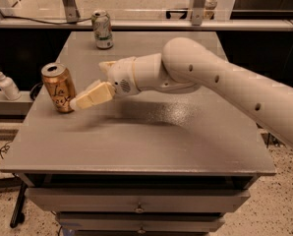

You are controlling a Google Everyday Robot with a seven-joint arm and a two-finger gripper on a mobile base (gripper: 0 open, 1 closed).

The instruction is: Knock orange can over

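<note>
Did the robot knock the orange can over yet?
Not yet. Done: the hand is right beside the orange can, its tip low by the can's side. Happening now: the push looks about to begin. Left: the can still stands on the grey table, so it must tip over.

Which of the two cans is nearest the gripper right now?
The orange can at the left edge, with the gripper right beside it. The white-and-green can stands at the far edge.

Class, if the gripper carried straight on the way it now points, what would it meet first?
Most likely the orange can, standing near the edge of the table. The gripper points at the can's lower half, its lower tip almost against it or touching; depth is unclear.
</note>
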